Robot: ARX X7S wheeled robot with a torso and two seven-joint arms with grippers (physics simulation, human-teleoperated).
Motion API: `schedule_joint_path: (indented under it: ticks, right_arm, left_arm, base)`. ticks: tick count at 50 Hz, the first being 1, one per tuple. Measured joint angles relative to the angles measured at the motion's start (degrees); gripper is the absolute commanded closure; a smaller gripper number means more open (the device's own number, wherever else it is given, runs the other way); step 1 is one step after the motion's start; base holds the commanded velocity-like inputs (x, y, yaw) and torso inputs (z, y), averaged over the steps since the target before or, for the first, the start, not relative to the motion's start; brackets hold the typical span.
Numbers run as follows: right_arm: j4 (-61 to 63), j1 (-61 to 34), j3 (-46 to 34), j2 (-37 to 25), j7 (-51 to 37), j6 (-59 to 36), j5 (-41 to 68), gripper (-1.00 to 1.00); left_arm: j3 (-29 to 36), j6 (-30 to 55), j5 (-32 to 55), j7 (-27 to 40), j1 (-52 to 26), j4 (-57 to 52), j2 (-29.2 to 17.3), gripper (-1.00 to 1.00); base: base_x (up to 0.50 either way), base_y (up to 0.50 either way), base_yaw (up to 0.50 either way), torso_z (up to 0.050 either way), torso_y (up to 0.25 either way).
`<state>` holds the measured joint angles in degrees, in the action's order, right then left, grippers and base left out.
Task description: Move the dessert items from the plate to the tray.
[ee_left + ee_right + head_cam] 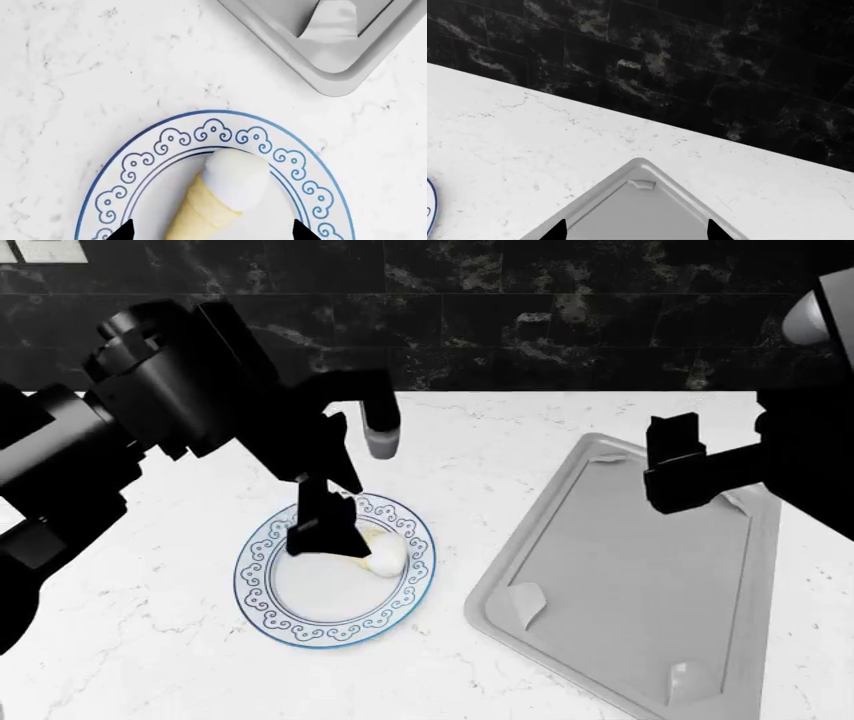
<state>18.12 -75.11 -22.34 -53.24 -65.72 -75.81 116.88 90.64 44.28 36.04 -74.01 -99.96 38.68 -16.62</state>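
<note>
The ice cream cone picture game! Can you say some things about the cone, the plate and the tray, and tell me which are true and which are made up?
1. The ice cream cone lies on the blue-patterned plate. True.
2. The tray already holds the cone. False: nothing lies on it.
3. The left gripper hangs open over the cone. True.
4. The tray is black. False: it is light grey.
5. The right gripper is over the plate. False: it is over the tray's corner.

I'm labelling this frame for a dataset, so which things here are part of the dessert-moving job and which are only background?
Part of the job:
- ice-cream cone
- plate with blue scroll rim
- tray
- left end effector, open, astride the cone
- right end effector, open above the tray

Background:
- white marble counter
- black tiled wall
</note>
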Motion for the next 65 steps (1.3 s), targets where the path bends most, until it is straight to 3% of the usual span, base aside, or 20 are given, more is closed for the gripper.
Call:
schedule_joint_path:
  ticks: [65]
  right_arm:
    - [1.65,1.69,-0.73,-2.6,2.33,2.5,-1.06,-1.0]
  left_arm:
    - [2.11,-5.1,-1.95,0.08,5.44,5.2,3.43,-1.0]
  base:
    - [0.0,0.0,0.0,0.0,0.0]
